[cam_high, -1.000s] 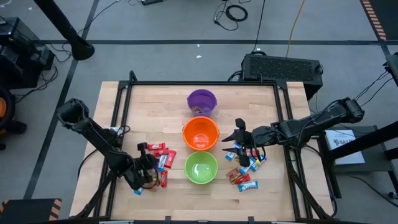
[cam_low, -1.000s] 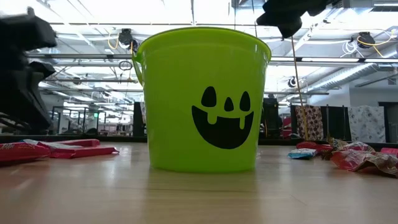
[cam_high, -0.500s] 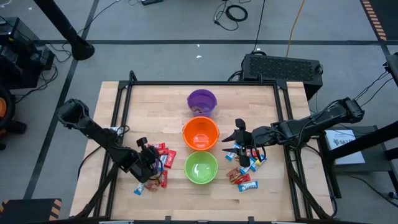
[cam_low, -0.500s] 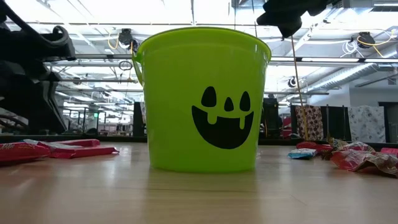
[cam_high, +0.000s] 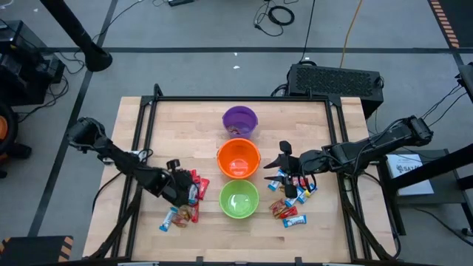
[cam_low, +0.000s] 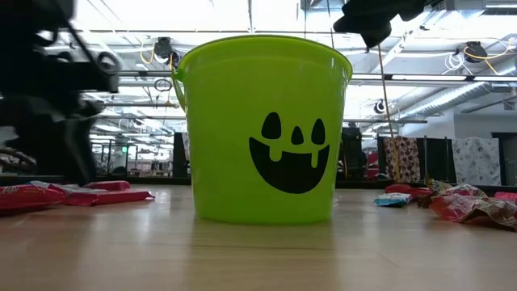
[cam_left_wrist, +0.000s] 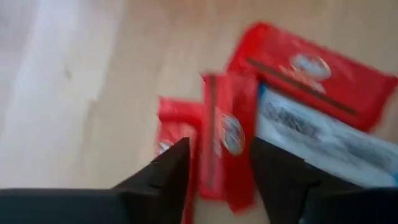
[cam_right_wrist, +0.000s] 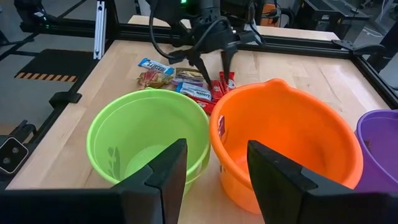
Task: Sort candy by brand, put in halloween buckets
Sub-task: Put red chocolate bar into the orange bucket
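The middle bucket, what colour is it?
Orange, best seen in the right wrist view.

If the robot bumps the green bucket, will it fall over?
Probably not easily: the green bucket stands upright on a broad flat base. It looks like thin plastic and seems empty in the right wrist view, so it is likely light and would slide across the table.

Wooden table [cam_high: 185,129]: three buckets [cam_high: 239,157] in row, candy [cam_high: 292,201] piles both sides.

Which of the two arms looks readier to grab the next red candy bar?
The left. Its left gripper hangs open right over the red bars in the pile beside the green bucket, one bar showing between its fingers. The right gripper waits open, above its own pile.
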Controlling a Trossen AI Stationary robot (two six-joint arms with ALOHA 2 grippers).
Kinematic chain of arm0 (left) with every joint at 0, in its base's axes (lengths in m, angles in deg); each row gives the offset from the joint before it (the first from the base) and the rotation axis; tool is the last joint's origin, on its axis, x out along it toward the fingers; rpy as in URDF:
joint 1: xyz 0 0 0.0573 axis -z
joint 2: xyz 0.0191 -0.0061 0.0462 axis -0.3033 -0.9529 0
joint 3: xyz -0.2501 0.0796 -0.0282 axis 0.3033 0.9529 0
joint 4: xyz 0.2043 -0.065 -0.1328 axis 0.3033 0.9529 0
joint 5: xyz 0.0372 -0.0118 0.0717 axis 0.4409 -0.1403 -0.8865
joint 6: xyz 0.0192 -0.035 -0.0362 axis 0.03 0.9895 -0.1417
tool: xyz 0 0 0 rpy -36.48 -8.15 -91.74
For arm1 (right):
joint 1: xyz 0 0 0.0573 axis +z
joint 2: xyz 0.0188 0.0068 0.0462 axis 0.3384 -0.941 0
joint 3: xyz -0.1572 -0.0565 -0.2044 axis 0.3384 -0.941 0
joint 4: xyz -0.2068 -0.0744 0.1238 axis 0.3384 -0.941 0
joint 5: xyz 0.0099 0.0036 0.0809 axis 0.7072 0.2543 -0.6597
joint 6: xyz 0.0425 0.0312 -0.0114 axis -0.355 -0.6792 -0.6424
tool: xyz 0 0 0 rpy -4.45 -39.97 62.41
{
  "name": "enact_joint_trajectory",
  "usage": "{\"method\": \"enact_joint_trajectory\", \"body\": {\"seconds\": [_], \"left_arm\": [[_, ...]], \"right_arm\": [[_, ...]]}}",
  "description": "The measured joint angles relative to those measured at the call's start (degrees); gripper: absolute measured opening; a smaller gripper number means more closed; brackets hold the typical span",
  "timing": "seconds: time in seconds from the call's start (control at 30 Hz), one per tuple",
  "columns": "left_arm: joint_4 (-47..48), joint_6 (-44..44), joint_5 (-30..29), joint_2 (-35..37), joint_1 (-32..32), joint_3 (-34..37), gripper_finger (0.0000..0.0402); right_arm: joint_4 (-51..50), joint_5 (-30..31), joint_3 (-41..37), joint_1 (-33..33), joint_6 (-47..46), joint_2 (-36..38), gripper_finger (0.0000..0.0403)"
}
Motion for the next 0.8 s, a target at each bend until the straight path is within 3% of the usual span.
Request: {"method": "enact_joint_trajectory", "body": {"seconds": [0.13,0.23,0.3,0.6,0.8], "left_arm": [[-8.4,-7.9,0.8,0.0,-3.7,0.0,0.0203],[-13.3,-11.1,5.2,0.0,-6.2,0.0,0.0203],[-12.7,-11.0,7.9,-0.3,-7.5,0.0,0.0203],[-7.5,-8.0,7.9,-0.2,-8.8,0.4,0.0203],[-3.8,-7.6,13.5,-0.2,-9.5,0.4,0.0203]], "right_arm": [[0.0,0.0,0.0,0.0,0.0,0.0,0.0160],[0.0,0.0,0.0,0.0,0.0,0.0,0.0160],[0.0,0.0,0.0,0.0,0.0,0.0,0.0160],[-0.7,0.0,0.0,0.0,-0.1,0.0,0.0160],[-0.9,0.0,0.0,0.0,-0.2,0.0,0.0160]]}}
